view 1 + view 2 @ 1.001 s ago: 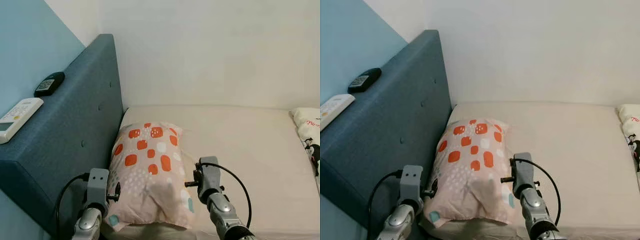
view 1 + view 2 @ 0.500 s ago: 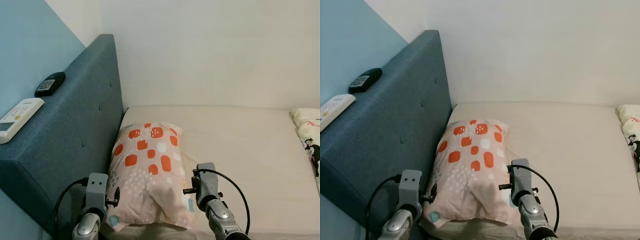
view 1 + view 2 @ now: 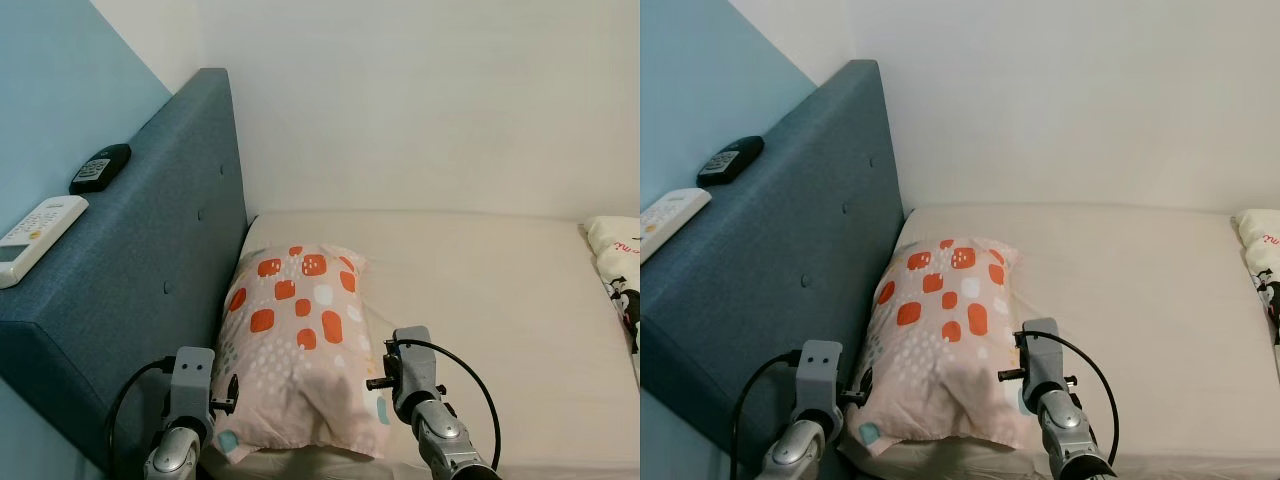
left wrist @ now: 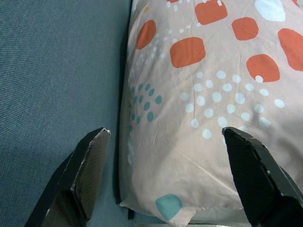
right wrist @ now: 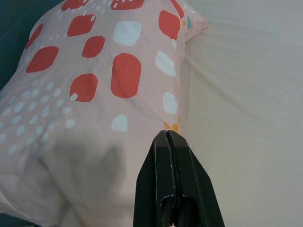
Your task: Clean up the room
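I see the pillow (image 3: 300, 345) lying lengthwise near-to-far beside the headboard (image 3: 130, 290), between my wide-spread left gripper (image 4: 175, 179) at its near-left corner and pressed-together right gripper (image 5: 170, 184) along its right edge.

My arms don't hide the pillow's (image 3: 300, 345) near corners. A second pillow (image 3: 615, 265) is cut by the edge; its print is unreadable.

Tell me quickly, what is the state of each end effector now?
Left end effector: open, over the pillow edge, holding nothing.
Right end effector: closed, holding nothing.
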Tool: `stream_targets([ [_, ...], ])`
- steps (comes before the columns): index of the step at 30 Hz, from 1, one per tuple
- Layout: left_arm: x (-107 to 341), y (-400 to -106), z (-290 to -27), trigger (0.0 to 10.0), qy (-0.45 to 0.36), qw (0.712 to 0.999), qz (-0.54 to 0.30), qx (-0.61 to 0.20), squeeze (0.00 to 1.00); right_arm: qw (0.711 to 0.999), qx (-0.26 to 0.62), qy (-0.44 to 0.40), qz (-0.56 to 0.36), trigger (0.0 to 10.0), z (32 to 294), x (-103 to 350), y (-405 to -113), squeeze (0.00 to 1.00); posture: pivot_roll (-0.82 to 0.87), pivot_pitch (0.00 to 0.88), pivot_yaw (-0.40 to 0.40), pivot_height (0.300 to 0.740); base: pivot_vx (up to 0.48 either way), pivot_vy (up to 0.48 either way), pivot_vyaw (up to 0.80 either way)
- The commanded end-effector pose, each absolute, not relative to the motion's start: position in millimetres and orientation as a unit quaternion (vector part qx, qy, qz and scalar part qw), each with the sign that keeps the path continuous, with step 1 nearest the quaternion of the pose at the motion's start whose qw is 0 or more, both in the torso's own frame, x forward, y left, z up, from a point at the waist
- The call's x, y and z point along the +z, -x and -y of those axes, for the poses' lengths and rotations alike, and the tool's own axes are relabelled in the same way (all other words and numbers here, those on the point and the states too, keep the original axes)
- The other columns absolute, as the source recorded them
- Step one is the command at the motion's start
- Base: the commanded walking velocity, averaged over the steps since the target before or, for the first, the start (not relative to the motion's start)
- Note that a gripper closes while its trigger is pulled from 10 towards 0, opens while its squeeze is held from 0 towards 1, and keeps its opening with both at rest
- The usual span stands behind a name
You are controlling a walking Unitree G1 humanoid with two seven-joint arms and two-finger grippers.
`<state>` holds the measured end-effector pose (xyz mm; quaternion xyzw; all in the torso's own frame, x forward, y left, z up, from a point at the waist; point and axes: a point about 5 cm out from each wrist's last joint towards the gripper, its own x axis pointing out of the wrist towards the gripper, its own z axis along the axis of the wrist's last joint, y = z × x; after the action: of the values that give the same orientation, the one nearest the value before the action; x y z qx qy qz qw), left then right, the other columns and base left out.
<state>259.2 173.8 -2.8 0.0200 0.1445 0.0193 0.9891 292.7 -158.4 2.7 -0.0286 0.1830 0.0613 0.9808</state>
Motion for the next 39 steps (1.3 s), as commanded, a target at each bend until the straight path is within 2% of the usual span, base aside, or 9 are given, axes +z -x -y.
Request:
stream_targets([
  [1,-2.3,-258.1,-175.4,10.0,-0.018,0.989,-0.142,0.023,0.0,0.983,0.06,0.029,-0.173,10.0,158.3,7.2,-296.6,0.0,0.03,0.073,-0.048,0.716,0.0,0.0,0.0],
  [39,3.6,-262.5,-174.2,10.0,-0.023,0.992,-0.127,0.008,0.0,0.985,0.056,0.018,-0.165,10.0,159.4,14.1,-304.0,0.0,0.03,0.08,-0.046,0.712,0.0,0.0,0.0],
])
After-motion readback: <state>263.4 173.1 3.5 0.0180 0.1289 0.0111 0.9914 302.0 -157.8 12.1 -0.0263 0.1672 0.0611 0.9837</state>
